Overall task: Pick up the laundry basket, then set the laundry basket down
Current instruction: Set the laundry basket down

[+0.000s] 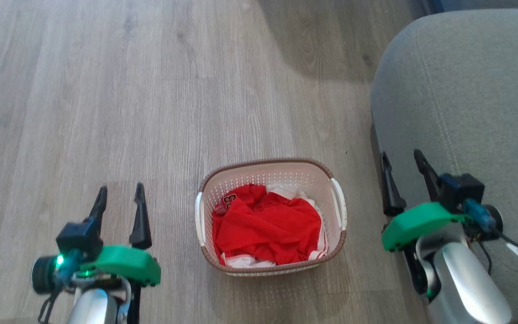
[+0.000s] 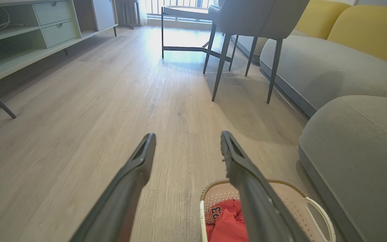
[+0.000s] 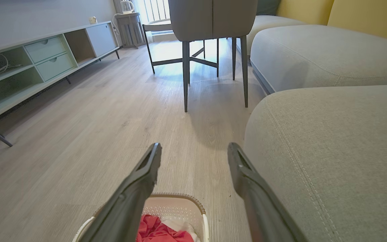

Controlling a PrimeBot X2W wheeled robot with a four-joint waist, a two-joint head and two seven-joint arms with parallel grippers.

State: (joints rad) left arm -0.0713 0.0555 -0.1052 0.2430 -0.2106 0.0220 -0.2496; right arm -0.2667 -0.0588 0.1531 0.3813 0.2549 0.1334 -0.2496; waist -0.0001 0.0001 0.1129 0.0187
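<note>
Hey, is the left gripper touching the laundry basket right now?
Apart. The head view shows the left gripper open beside the laundry basket, with a strip of bare floor plainly between them.

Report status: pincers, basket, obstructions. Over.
Left pincer open, right pincer open, both empty. Cream perforated plastic laundry basket, brown rim, sits on floor between them. Grey fabric sofa close beside right pincer.

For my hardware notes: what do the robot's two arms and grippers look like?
Left gripper and right gripper each have two long dark tapering fingers on a bright green housing, with a black camera module and dark cables. Forearms are glossy silver.
</note>
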